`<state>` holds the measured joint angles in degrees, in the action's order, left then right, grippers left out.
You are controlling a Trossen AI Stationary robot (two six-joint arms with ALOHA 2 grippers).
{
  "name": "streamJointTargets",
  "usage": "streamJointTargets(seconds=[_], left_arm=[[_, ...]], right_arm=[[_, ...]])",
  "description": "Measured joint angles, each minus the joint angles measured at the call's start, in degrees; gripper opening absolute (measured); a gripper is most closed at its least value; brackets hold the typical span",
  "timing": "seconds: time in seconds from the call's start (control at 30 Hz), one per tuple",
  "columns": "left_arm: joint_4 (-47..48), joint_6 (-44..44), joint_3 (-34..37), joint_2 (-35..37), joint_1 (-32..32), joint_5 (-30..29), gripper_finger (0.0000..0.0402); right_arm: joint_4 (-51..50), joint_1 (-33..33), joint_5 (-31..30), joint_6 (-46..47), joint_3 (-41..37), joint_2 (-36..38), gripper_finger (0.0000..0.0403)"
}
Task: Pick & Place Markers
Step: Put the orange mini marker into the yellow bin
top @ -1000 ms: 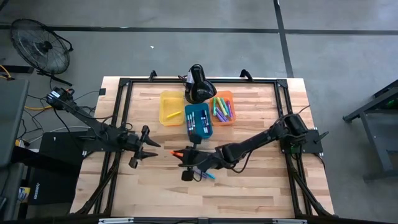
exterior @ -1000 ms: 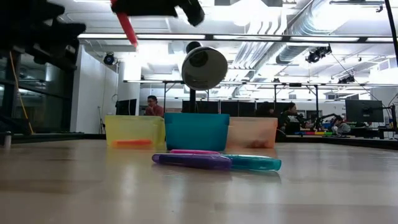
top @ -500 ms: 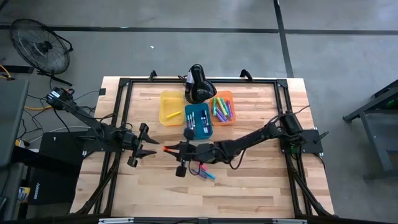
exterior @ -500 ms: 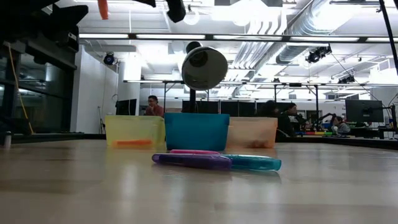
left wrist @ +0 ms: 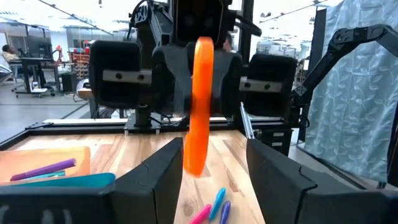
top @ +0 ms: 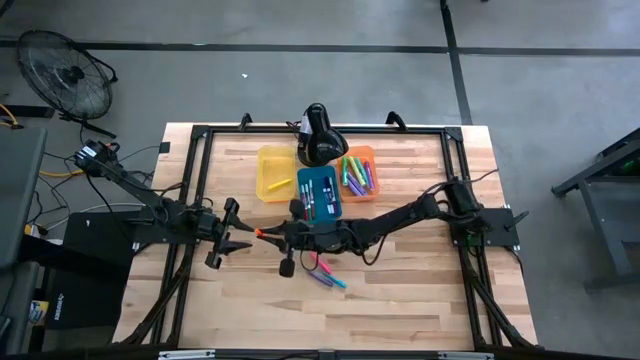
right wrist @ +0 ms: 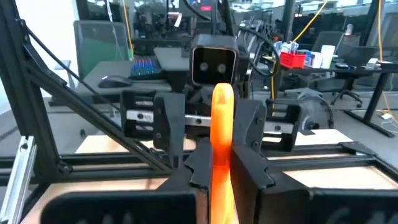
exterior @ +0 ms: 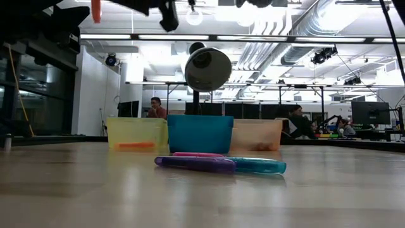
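**Orange marker held in the air between two grippers, three markers loose on the worktop**

Clamped in the closed fingers of the right gripper: one orange marker, lifted clear of the worktop and pointing toward the left gripper. Left gripper waiting just beside the marker's tip, fingers spread apart and holding nothing, nearer the worktop's left edge than its right. In the left wrist view, the same orange marker upright between the spread fingers but not touched by them; in the right wrist view, the marker squeezed between that arm's own dark fingers.

Loose near the worktop's middle, below the right arm: three markers lying close together, one purple, one pink, one teal.

Along the far edge, three bins in a row: yellow bin, blue bin, orange bin. One yellow marker in the yellow bin. Several markers in the blue bin and several more in the orange one, perhaps five or six apiece, too small to count surely.
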<state>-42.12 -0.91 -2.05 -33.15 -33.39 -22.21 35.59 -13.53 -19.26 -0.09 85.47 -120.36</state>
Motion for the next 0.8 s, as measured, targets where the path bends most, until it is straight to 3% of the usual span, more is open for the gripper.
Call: streamJointTargets(seconds=[0.8], left_arm=[[-0.4,-0.3,0.0,-1.2,0.0,-5.1,0.0172]], right_arm=[[3.0,1.1,1.7,-0.1,0.0,-0.7,0.0024]])
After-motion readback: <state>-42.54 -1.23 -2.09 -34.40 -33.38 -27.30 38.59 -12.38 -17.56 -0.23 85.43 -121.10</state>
